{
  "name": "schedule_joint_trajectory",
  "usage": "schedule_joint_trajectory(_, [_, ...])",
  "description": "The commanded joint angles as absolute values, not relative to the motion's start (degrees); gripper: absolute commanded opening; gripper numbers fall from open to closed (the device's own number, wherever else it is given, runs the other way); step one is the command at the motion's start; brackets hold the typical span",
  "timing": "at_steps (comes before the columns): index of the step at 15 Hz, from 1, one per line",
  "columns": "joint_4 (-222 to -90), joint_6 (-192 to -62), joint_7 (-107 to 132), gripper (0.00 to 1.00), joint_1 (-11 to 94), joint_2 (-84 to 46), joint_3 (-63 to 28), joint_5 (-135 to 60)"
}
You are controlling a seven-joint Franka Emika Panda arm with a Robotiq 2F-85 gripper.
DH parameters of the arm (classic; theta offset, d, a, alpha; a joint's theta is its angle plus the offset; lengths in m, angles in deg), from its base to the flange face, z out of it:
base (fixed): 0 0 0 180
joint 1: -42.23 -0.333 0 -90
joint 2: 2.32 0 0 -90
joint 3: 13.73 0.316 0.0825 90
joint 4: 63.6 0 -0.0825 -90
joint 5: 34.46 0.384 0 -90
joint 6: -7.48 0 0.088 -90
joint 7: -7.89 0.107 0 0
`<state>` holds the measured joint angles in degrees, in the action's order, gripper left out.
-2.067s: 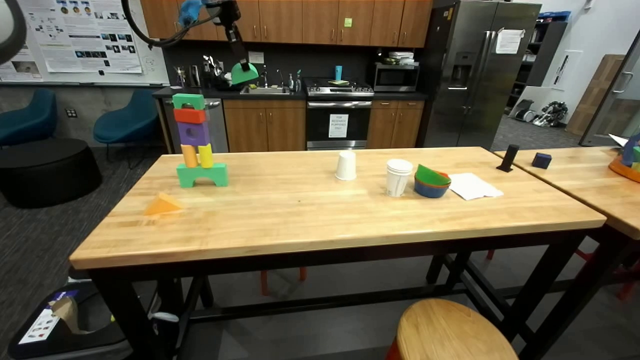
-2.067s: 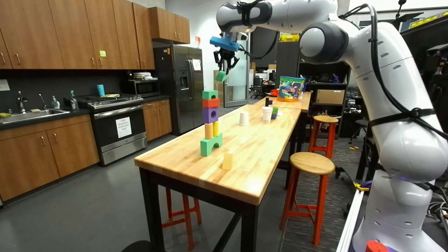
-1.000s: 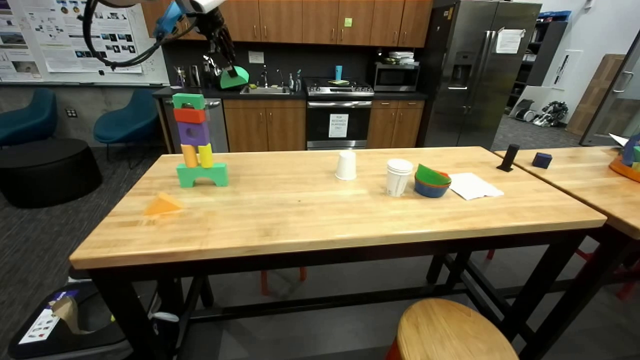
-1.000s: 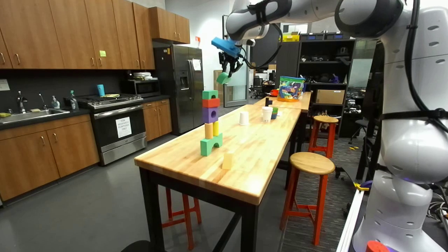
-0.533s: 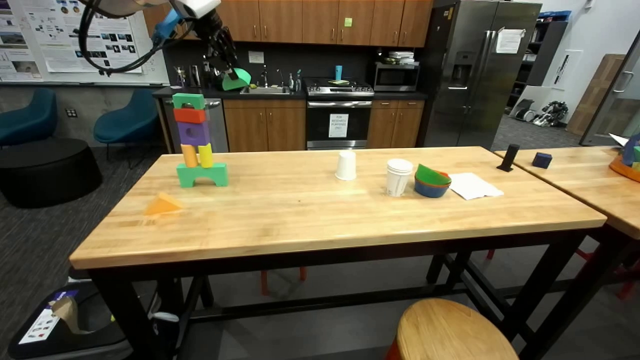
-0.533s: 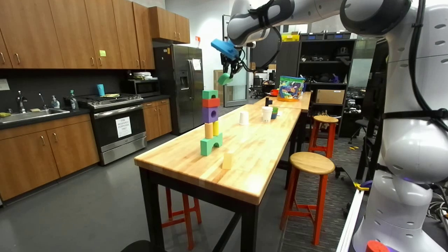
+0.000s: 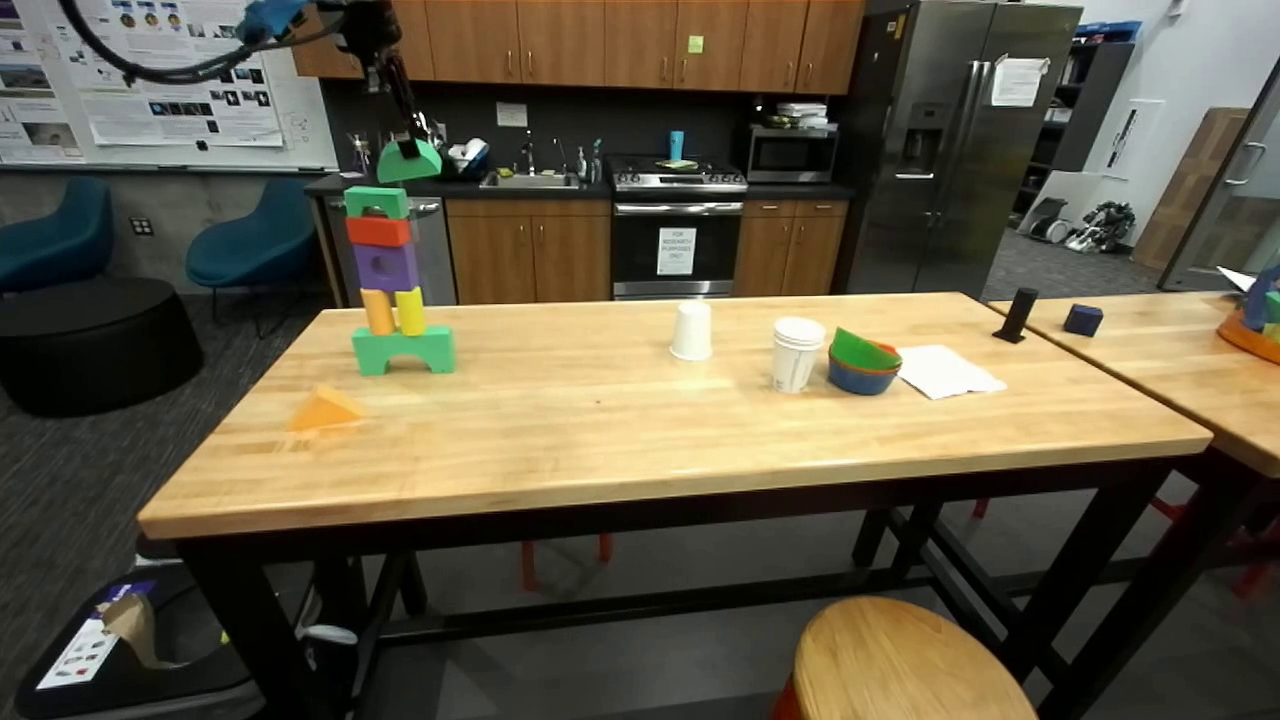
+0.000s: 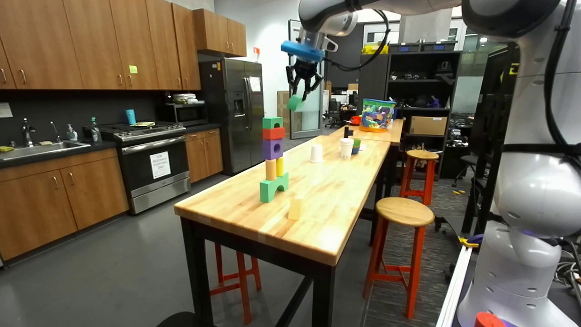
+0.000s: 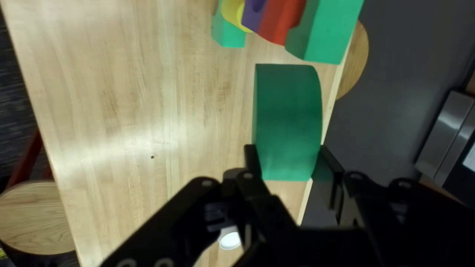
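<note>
My gripper (image 9: 287, 163) is shut on a green half-round block (image 9: 288, 118), its two fingers against the block's opposite sides. In both exterior views this block (image 7: 410, 163) hangs in the air, higher than the block tower and a little to the right of its top. The tower has a green arch (image 8: 273, 122) on top, then a red block (image 8: 273, 133), a purple block with a hole (image 8: 273, 149), an orange cylinder (image 8: 271, 170) beside a yellow cylinder (image 8: 280, 166), and a green arch base (image 8: 268, 190). In the wrist view a gap separates the held block from the tower.
An orange triangular block (image 7: 327, 408) rests on the wooden table (image 7: 560, 440) near the tower. Farther along stand an upside-down white cup (image 7: 692, 331), stacked paper cups (image 7: 796, 355), nested bowls (image 7: 863, 365) and a white napkin (image 7: 948, 372). Stools (image 8: 405, 212) line one side.
The gripper, with the green block still in it, has shifted left toward the tower in an exterior view. Its wrist, tilted half a second ago, now points more straight down. The tower is unmoved.
</note>
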<state>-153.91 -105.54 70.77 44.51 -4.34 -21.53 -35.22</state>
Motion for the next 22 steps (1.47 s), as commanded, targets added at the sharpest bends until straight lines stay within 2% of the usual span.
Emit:
schedule_joint_trajectory(1, [-152.2,-96.1,64.3,0.14,45.6,-2.2,-20.5,-34.3])
schedule_joint_trajectory(3, [-150.6,-92.7,62.6,0.14,45.7,-2.4,-20.4,-34.3])
schedule_joint_trajectory(4, [-151.9,-95.6,64.8,0.39,45.6,-2.5,-20.3,-34.8])
schedule_joint_trajectory(10, [-151.1,-93.7,63.5,0.39,45.6,-2.5,-20.3,-34.8])
schedule_joint_trajectory(11, [-151.1,-93.7,63.5,0.14,45.6,-2.5,-20.3,-34.8])
schedule_joint_trajectory(22, [-139.9,-93.0,77.9,0.14,44.4,-11.2,-19.8,-38.4])
